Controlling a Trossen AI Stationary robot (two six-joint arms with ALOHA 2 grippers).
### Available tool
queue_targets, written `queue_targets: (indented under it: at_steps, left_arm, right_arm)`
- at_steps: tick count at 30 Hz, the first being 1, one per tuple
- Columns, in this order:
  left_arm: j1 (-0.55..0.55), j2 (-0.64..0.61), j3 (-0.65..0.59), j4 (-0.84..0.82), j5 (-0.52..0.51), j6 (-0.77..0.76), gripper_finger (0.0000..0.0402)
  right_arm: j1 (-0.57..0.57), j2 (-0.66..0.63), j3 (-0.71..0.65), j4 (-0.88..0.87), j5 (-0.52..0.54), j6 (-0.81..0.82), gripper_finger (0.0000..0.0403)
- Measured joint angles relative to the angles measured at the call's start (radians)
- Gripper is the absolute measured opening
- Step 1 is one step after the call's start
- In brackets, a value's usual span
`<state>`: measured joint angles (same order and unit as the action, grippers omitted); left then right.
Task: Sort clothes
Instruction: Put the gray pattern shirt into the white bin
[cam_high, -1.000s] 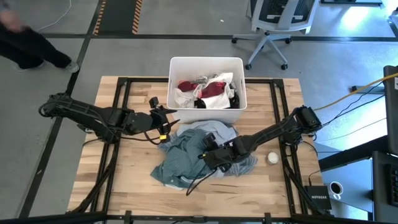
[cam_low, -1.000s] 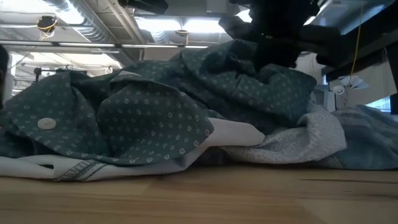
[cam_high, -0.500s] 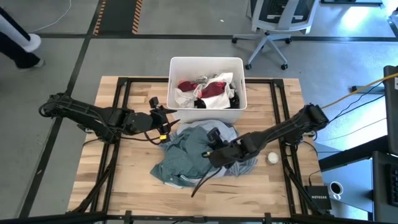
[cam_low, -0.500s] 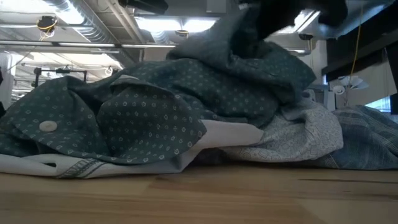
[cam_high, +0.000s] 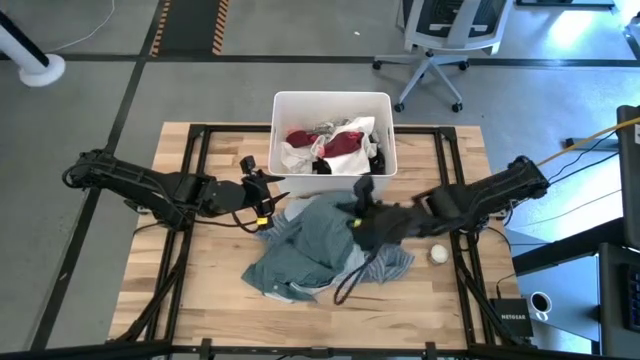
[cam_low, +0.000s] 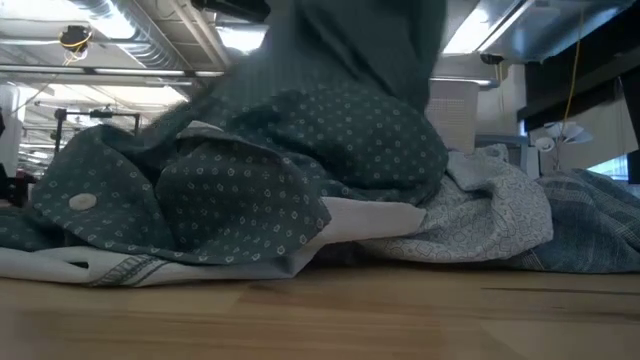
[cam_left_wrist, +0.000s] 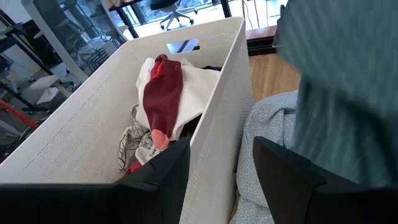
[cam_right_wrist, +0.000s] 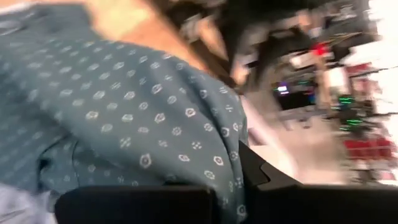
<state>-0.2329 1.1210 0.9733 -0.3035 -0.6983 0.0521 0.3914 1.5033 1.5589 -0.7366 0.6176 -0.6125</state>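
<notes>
Right gripper (cam_high: 362, 218): clamped shut on a fold of the dotted teal shirt (cam_high: 310, 245), near table centre, just at 6 o'clock of the tub; fabric pinched between the fingers in the right wrist view, cloth drawn up tall in the low view, probably to peel this garment off the heap.
Left gripper (cam_high: 262, 190): jaws apart, holding nothing, at 9 o'clock of the pile, just beside the tub's near corner; aimed into the tub in its wrist view, seemingly waiting out of the way.
Dotted teal shirt: topmost in the pile, one part lifted, the rest draped over the other cloth at table centre.
Pale patterned garment (cam_low: 480, 215): under and beside the teal one, flat on the wood, so likely a later pick.
Tub (cam_high: 282, 110): at 12 o'clock of the pile, against the table's far edge; red piece (cam_left_wrist: 160, 93) and white pieces (cam_left_wrist: 193, 87) already inside, apparently sorted.
White ball (cam_high: 438, 254): at 3 o'clock of the pile, apart from the cloth.
Risk: neighbouring layers possibly dragged along with the lift.
</notes>
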Motion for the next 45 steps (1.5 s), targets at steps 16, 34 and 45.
queue_targets:
  at_steps: [16,34,45]
  left_arm:
    - [0.000,-0.003,0.000,0.001,0.000,-0.003,0.0171]
    - [0.000,-0.003,0.000,0.000,0.000,-0.016,0.0171]
    - [0.000,-0.002,0.000,-0.005,0.031,-0.026,0.0171]
  right_arm:
    - [-0.357,-0.042,0.409,0.115,0.069,-0.362,0.0017]
    - [-0.690,-0.040,0.060,0.167,-0.135,-0.203,0.0050]
    - [-0.669,0.003,-0.005,0.015,-0.181,-0.202,0.0180]
